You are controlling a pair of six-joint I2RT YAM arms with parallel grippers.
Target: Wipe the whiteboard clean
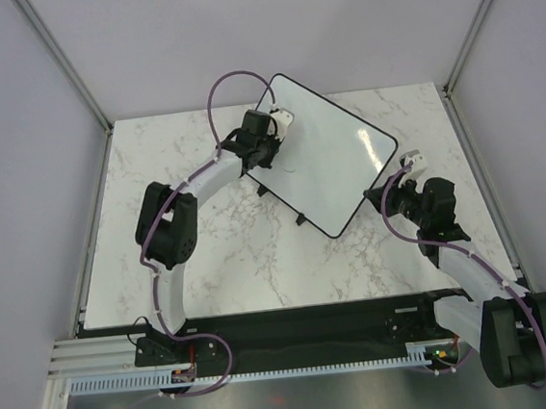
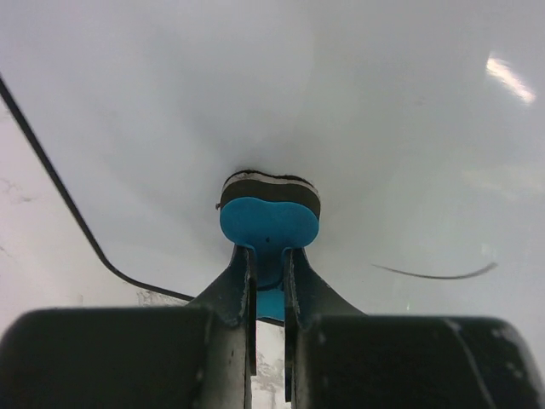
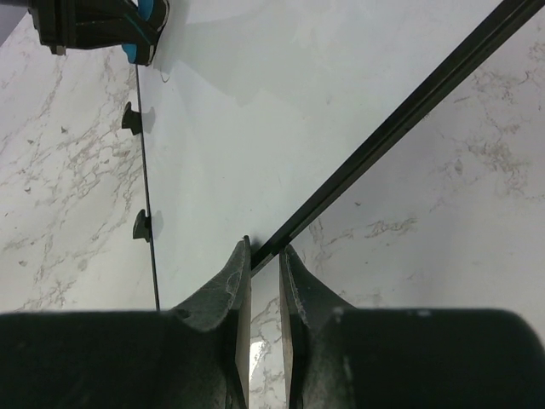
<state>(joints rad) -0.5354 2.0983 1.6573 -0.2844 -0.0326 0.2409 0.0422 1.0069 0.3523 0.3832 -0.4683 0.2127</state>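
The whiteboard [image 1: 336,150] lies tilted on the marble table; it also shows in the left wrist view [image 2: 383,102] and the right wrist view [image 3: 255,111]. My left gripper [image 1: 266,152] [image 2: 269,256] is shut on the blue eraser [image 2: 269,223], whose dark felt face presses on the board near its left corner. A thin dark marker stroke [image 2: 434,274] lies on the board right of the eraser. My right gripper [image 1: 388,193] [image 3: 264,251] is shut on the board's black frame at the near right edge, with the frame between the jaws.
The board's small black feet [image 3: 136,226] stick out along its left edge. The marble table [image 1: 219,248] ends at grey walls on three sides. The left gripper with the eraser [image 3: 140,47] shows at the top left of the right wrist view.
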